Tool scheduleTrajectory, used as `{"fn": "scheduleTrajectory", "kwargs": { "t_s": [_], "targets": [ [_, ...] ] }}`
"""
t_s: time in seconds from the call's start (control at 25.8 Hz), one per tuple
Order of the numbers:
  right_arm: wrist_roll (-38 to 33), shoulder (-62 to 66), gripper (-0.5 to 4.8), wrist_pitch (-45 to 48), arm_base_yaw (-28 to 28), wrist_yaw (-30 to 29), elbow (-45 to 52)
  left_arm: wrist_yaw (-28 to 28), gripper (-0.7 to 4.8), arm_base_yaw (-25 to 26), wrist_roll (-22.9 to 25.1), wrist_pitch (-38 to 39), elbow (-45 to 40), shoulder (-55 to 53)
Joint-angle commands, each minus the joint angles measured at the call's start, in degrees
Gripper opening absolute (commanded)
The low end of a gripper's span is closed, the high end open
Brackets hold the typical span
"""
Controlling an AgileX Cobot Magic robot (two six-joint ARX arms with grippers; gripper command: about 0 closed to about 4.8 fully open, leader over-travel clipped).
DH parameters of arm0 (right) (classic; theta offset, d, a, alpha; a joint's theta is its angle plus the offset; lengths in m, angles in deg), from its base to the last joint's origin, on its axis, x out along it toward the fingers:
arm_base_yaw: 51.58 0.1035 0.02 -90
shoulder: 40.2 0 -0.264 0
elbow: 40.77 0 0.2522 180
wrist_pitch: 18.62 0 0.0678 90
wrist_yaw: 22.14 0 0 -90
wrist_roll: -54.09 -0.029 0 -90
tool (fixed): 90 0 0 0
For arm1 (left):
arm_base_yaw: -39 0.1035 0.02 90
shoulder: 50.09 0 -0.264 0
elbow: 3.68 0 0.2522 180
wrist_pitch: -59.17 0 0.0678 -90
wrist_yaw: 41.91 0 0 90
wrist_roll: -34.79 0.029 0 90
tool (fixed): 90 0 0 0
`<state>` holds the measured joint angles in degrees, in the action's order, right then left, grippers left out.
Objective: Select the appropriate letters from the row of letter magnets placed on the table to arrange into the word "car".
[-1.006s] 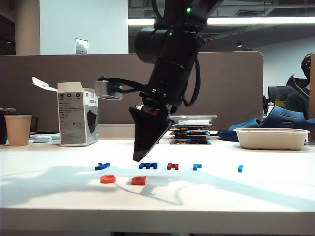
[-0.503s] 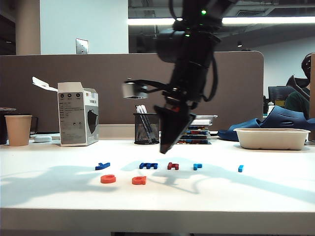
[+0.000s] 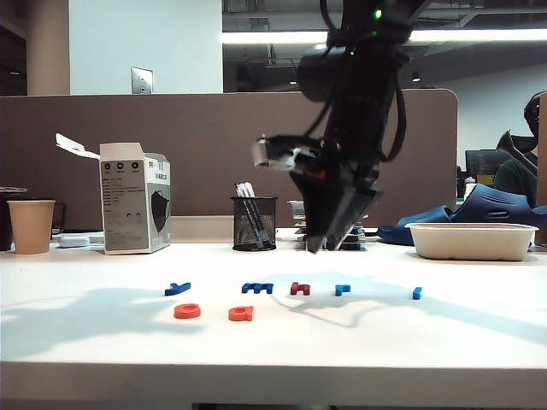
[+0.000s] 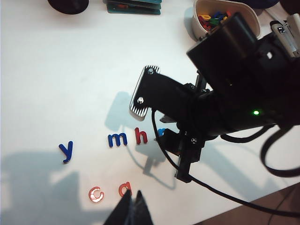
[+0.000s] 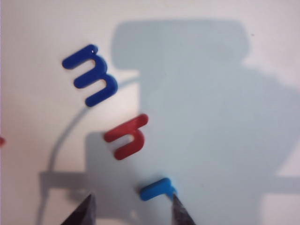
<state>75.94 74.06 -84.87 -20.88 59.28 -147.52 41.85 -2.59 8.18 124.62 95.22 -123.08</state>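
light blue flat plastic "r" (image 5: 157,189) lies on smooth white surface (image 5: 225,70); right gripper (image 5: 131,211) hovers above it, spread apart, empty; left gripper (image 4: 131,211) pinched together, empty.

Glossy plastic letter magnets (image 5: 125,136) on smooth matt white table (image 3: 444,342); brown paper cup (image 3: 32,226).

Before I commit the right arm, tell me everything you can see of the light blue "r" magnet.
The light blue "r" is a tiny flat letter, plastic by its look, with a short stem and a hooked arm. It lies flat on the white table, next in the line after the dark blue "m" and red "h", apart from both. The open right claw hangs above it, not touching. In the left wrist view the right arm hides most of it.
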Motion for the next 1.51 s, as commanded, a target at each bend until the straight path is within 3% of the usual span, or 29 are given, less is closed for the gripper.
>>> {"fn": "scheduleTrajectory", "kwargs": {
  "t_s": [0.04,0.19,0.58,0.7,1.01,1.51],
  "targets": [
    [-11.4,-1.5,1.98,0.1,0.1,2.3,-0.2,-0.2,-0.06,-0.1,0.2,-0.4,0.4,0.2],
    [-22.2,-2.1,1.98,-0.5,0.1,5.1,-0.2,-0.2,-0.06,-0.1,0.2,-0.4,0.4,0.2],
    [-43.4,-2.1,1.98,-1.9,0.9,4.9,-0.1,-0.2,-0.06,-0.1,0.2,-0.4,0.4,0.2],
    [-46.6,-2.0,1.98,-2.0,1.9,6.0,0.0,-0.2,-0.06,-0.1,0.2,-0.4,0.4,0.2],
    [-54.8,-1.7,1.98,-2.6,6.1,19.9,0.3,-0.2,-0.06,-0.1,0.2,-0.4,0.4,0.2],
    [-60.1,-0.9,1.92,3.0,6.0,17.5,5.8,-0.2,-0.06,-0.1,0.2,-0.4,0.4,0.2]
  ]
}}
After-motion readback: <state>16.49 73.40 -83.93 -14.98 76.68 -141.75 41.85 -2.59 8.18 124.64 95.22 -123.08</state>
